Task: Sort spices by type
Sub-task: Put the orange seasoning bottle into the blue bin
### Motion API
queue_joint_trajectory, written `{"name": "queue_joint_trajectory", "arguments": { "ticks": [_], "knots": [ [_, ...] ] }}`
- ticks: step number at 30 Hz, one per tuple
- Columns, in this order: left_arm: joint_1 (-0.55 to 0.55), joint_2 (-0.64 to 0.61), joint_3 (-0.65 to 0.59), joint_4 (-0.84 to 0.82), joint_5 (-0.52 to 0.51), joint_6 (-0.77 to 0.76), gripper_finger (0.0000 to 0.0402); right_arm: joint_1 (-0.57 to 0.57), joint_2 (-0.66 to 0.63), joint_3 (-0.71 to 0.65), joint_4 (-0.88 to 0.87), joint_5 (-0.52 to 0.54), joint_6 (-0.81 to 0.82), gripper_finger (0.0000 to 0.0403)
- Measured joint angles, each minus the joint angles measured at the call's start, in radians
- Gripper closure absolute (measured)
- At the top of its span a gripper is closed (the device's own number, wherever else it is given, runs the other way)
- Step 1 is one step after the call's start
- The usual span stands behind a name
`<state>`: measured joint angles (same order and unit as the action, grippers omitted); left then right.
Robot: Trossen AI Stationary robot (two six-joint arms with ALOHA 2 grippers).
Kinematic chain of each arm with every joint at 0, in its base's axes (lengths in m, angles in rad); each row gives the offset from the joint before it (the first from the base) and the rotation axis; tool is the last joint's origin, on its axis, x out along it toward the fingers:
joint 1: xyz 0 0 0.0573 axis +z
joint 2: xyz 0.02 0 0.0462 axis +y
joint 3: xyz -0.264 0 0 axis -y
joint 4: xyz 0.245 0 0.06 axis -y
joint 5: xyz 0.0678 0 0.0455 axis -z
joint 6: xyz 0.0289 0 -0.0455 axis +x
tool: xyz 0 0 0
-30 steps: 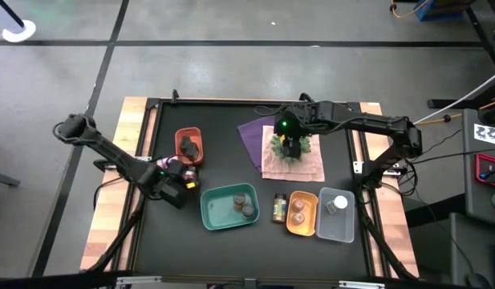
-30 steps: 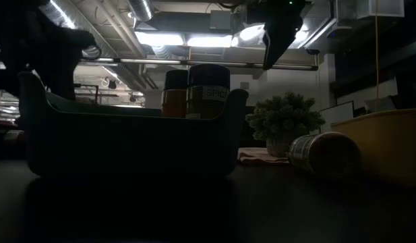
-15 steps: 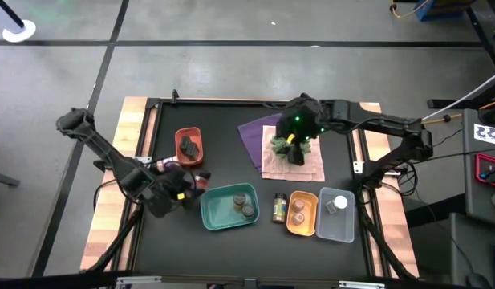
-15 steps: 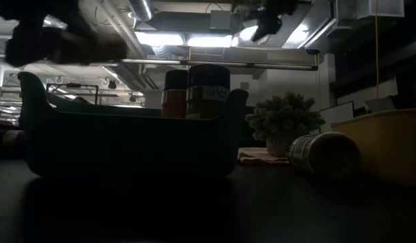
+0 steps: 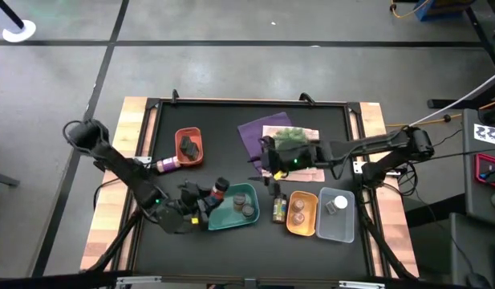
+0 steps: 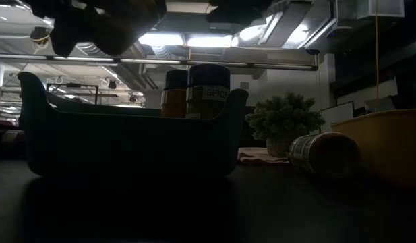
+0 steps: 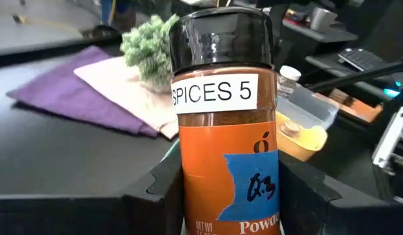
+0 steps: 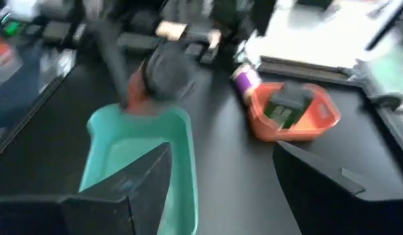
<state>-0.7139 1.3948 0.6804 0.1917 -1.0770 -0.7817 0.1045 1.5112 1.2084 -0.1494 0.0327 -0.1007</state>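
Left gripper (image 5: 205,202) clamps one black-lidded spice jar (image 7: 224,117) by teal tray (image 5: 217,215).
Tray holds two jars (image 5: 244,204); right gripper (image 5: 267,167) empty, part open.

The high view is showing even, soft overhead light with weak shadows. In the low view, ceiling lights (image 6: 194,39) at twelve o'clock are glaring, leaving everything on the table in dim silhouette. The right wrist view is smearing with motion blur. The left wrist view is keeping the spice jar (image 7: 224,124) sharp, the background softening.
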Motion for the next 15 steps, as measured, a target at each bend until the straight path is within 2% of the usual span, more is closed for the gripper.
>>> {"name": "queue_joint_trajectory", "arguments": {
  "ticks": [7, 11, 15],
  "knots": [
    [0.006, 0.157, 0.000, 0.199, -0.060, 0.109, 0.0231, 0.055, 0.051, -0.098, 0.190, 0.132, 0.096, 0.0137],
    [0.010, 0.217, 0.001, 0.298, -0.075, 0.170, 0.0231, 0.063, 0.117, -0.099, 0.239, 0.153, 0.149, 0.0137],
    [0.009, 0.246, 0.000, 0.326, -0.079, 0.187, 0.0231, 0.068, 0.184, -0.099, 0.321, 0.159, 0.174, 0.0137]
  ]
}}
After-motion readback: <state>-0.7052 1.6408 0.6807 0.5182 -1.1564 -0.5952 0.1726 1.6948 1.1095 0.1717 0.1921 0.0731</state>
